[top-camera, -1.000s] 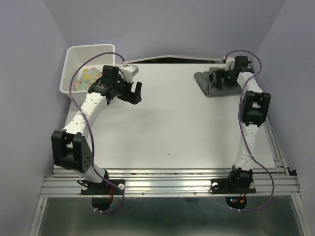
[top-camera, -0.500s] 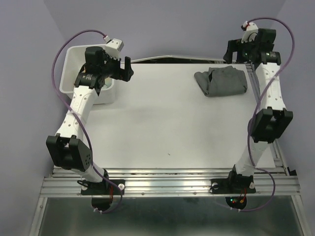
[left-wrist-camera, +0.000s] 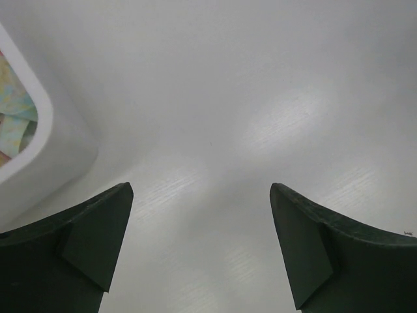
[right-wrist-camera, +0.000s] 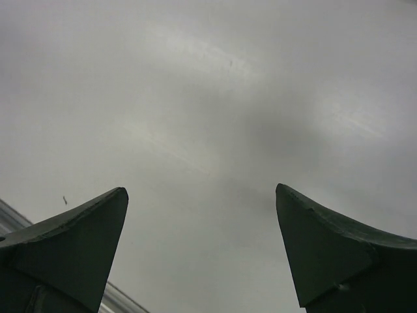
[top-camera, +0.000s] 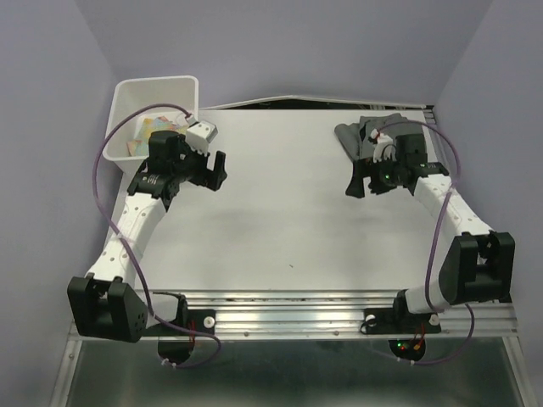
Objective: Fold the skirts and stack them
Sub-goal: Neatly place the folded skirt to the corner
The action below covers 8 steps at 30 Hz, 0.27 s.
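Observation:
A dark grey skirt (top-camera: 353, 140) lies folded at the table's far right, partly hidden behind my right arm. My right gripper (top-camera: 360, 182) is open and empty, just in front of and left of the skirt, over the bare table (top-camera: 280, 212). Its wrist view shows open fingers (right-wrist-camera: 199, 190), bare table and a bit of metal rail. My left gripper (top-camera: 217, 170) is open and empty, over the table just right of the white bin (top-camera: 124, 95). Its wrist view (left-wrist-camera: 199, 189) shows bare table and the bin's corner (left-wrist-camera: 45, 147). No skirt shows in either wrist view.
The white bin at the far left holds colourful cloth (top-camera: 146, 130). A metal rail (top-camera: 288, 309) runs along the table's near edge and shows in the right wrist view (right-wrist-camera: 10, 215). Lilac walls close in on the table's back and sides.
Both arms have risen. The left gripper stayed over the table beside the bin. The right gripper moved from over the skirt to in front of it.

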Tool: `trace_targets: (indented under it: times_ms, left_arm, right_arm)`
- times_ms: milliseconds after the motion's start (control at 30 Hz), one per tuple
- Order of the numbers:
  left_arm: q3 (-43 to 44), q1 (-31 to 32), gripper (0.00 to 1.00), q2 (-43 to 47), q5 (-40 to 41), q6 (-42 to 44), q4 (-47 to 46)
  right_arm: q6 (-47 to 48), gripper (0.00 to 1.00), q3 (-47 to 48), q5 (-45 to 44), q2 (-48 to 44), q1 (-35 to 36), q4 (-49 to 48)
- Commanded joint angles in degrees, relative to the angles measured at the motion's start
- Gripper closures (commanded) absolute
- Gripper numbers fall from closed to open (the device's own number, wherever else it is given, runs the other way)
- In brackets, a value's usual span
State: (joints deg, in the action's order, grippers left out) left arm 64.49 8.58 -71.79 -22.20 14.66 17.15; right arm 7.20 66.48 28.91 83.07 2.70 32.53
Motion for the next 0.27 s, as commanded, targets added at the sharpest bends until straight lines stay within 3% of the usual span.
trace_targets:
  times_ms: [0,233]
  left_arm:
    - [-5.9,0.9,0.02,7.2,1.5,3.6,-0.2]
    - [-13.8,1.2,0.02,11.6,4.8,3.8,0.1]
  right_arm:
    - [0.3,0.0,-8.4,1.4,-6.3,1.0,-1.6]
    - [-0.5,0.0,-14.8,1.2,-9.5,2.0,-2.7]
